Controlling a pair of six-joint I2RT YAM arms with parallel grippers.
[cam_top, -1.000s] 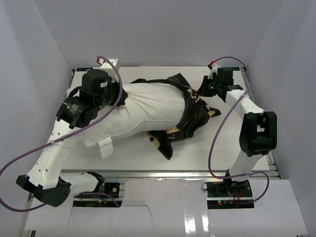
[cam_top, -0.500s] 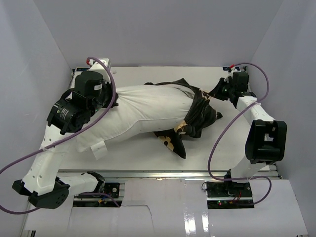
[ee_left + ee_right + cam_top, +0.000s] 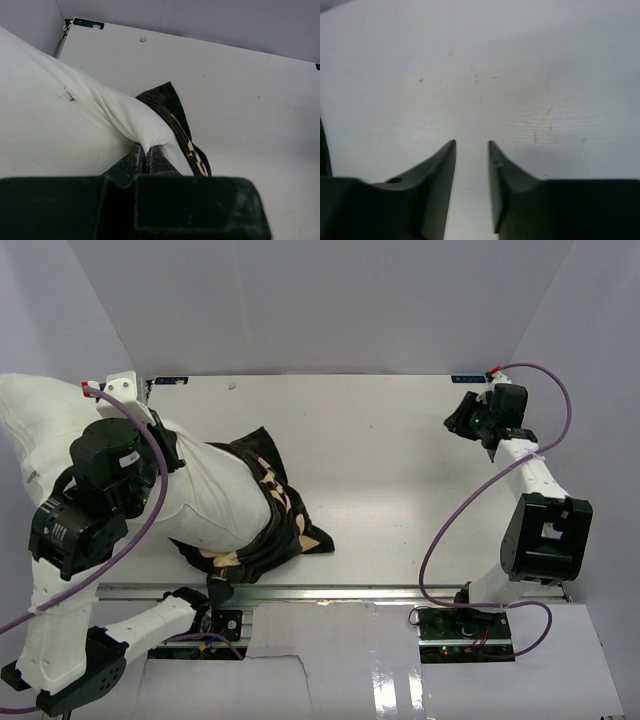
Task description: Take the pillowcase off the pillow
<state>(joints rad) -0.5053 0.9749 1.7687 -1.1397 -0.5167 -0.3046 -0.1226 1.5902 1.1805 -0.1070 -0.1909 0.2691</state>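
Observation:
The white pillow [image 3: 215, 502] lies at the table's left and rises toward the back left wall. In the left wrist view my left gripper [image 3: 145, 150] is shut on a pinched fold of the pillow [image 3: 60, 125]. The black pillowcase [image 3: 268, 512] with tan motifs is bunched round the pillow's near right end, and part of it trails on the table. Its edge [image 3: 176, 117] shows just right of my left fingers. My right gripper [image 3: 471, 145] stands open over bare table with nothing between its fingers. It sits at the back right [image 3: 458, 422], far from the pillowcase.
The white table [image 3: 390, 480] lies between the pillowcase and the right arm. Grey walls close in the left, back and right sides. A metal rail [image 3: 330, 592] runs along the front edge. Purple cables loop off both arms.
My left arm has swung left and up, dragging the pillow with it. The pillowcase has come out of my right gripper, which has opened and drawn back to the right corner.

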